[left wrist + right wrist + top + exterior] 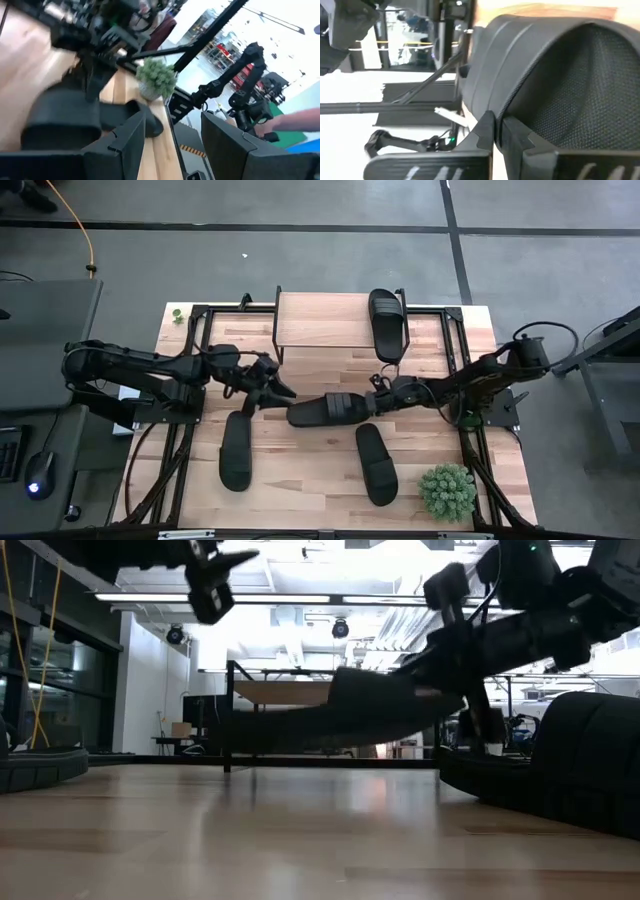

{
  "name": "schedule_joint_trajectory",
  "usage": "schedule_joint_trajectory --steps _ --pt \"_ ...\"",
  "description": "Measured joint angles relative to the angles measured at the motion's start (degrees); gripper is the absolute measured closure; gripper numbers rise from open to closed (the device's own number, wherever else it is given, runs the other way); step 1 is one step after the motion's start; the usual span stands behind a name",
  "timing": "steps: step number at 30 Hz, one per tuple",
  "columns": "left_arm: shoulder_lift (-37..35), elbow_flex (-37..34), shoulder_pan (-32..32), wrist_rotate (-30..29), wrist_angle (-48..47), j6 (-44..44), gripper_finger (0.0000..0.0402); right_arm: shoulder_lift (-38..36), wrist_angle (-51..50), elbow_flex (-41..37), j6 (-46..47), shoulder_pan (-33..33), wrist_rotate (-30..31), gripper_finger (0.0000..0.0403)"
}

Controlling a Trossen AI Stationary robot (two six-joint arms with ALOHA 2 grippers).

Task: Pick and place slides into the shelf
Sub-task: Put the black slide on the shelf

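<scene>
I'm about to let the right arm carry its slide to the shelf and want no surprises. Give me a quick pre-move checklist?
1. Right gripper shut on the held slide: ok.
2. Held slide off the table, per the low view: ok.
3. Free space on the shelf beside the slide already there: ok.
4. Left gripper out of the path: not ok, close to the held slide's end.
5. Grip firmness: cannot tell.

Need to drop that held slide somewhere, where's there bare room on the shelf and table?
The shelf top is bare left of the slide on it. The table is free between the two front slides. The middle, around the held slide, is crowded.
</scene>
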Motion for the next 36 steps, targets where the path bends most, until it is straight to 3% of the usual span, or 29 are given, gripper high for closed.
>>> schedule_joint_trajectory --steps 6,15,22,31,36 --pt "-0.02 6.85 0.00 0.10 -4.97 8.38 0.0224 -8.80 -5.32 0.00 -1.36 -0.28 -0.45 0.0402" --pt "0.00 25.50 -0.02 -1.79 -36.55 29.42 0.0224 -25.97 -15.68 0.00 -1.52 -2.98 -3.00 0.0403" --pt "-0.02 39.26 -0.02 -8.56 -49.01 45.04 0.0224 -36.61 -17.05 0.09 0.13 -5.28 -3.31 0.0403" --pt "0.95 47.81 -0.02 -12.52 -54.80 57.65 0.0224 -38.54 -24.77 10.30 -1.17 -7.34 -15.75 0.0403" --pt "1.57 48.42 -0.04 -12.45 -56.37 60.88 0.0224 -38.54 -29.12 17.49 -3.20 -7.92 -16.02 0.0403"
